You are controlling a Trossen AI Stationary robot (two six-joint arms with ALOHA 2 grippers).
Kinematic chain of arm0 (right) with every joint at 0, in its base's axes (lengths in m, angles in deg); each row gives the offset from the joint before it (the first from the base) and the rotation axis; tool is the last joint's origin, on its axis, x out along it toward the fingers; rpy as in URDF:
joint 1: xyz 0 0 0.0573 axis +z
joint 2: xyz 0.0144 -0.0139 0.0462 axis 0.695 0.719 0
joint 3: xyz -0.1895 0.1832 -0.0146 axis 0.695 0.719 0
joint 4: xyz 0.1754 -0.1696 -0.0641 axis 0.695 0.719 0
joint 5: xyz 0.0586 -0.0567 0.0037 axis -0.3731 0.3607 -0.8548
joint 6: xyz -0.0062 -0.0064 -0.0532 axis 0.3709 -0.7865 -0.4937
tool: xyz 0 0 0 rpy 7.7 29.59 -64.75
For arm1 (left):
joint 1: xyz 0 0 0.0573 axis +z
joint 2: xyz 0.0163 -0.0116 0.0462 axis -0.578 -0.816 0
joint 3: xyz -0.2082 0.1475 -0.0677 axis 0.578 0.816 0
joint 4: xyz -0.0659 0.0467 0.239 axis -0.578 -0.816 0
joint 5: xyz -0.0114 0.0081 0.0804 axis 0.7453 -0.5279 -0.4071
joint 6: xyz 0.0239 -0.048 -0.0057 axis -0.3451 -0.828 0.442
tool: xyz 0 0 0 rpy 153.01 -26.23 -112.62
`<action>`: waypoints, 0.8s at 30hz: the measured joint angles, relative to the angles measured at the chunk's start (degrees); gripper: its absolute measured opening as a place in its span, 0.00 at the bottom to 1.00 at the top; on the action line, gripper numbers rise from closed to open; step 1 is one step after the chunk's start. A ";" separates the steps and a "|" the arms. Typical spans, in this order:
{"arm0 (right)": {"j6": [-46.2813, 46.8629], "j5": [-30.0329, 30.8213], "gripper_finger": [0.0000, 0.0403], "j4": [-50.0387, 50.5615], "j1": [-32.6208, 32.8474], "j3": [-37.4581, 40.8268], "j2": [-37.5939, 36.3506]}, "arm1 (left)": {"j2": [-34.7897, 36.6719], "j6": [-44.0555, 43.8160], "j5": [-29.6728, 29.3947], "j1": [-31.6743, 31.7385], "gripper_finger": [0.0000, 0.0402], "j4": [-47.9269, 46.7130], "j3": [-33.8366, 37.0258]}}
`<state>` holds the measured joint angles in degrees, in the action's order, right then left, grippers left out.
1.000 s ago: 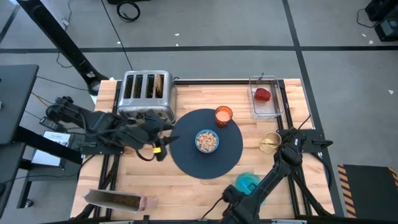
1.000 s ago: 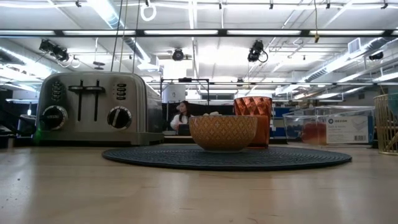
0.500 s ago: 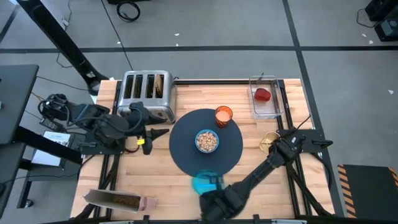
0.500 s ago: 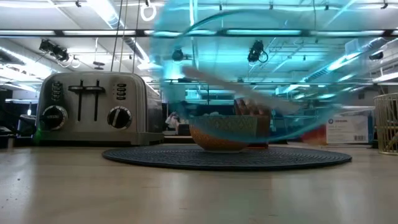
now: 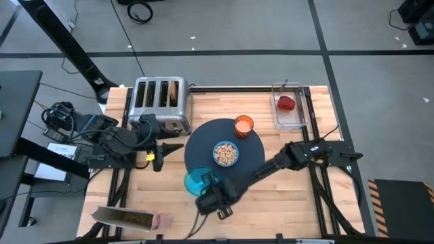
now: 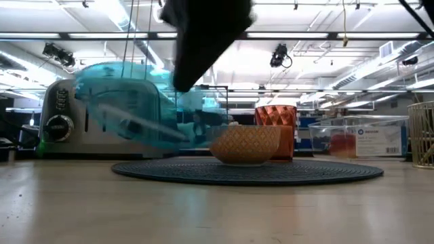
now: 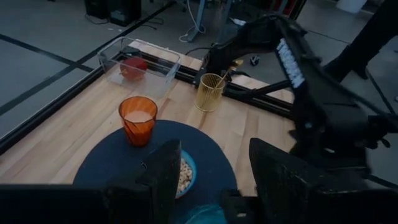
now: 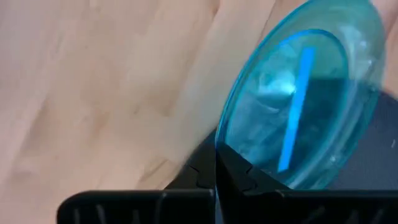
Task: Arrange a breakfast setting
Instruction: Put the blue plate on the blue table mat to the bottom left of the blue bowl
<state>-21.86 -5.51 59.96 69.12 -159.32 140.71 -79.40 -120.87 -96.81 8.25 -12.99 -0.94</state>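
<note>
- carrying the teal small plate (image 5: 199,180), the right gripper (image 5: 211,193) now sits low and left of centre in the high view, at the lower-left edge of the dark-blue round mat (image 5: 252,163); half a second ago the plate was further right along the mat's lower rim, and a second ago further right still, off the mat.
- in the right wrist view the plate (image 8: 305,93) is clamped by its rim between the closed fingers, tilted, over the line where bare wood meets the mat.
- the low view shows the plate (image 6: 129,108) as a blur in the left half of the frame, raised above the table in front of the toaster (image 6: 102,116); so it is not set down yet.
- the left gripper (image 5: 163,150) has drawn back to the left since a second ago and waits at centre left of the high view, below the toaster; its fingers (image 7: 165,171) stand apart with nothing between them.
- on the mat, the blue cereal bowl (image 5: 226,153) sits near the middle and the orange cup (image 5: 243,125) at the upper right edge.
- the red fruit (image 5: 287,103) lies in the clear box (image 5: 302,118) at upper right; the gold holder (image 7: 211,91) stands to the right of the mat.
- toast shows in a toaster slot (image 5: 175,93).
- my reading: the sweep puts the plate left of the bowl, so lowering and release should come next, with toast, fruit and spoon left to do.
</note>
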 joint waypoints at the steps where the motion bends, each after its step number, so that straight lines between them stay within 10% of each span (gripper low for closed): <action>1: -0.98 -0.04 0.01 -0.01 -0.52 0.00 0.14 | -0.02 0.00 -0.02 -0.21 0.49 0.08 0.00; 24: -10.41 -7.76 0.01 4.77 -7.15 -0.02 2.09 | -0.02 -1.49 0.04 -2.77 0.49 0.30 0.00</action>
<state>-32.27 -13.28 64.73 61.97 -159.34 142.80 -79.42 -122.36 -96.77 5.49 -12.69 -0.94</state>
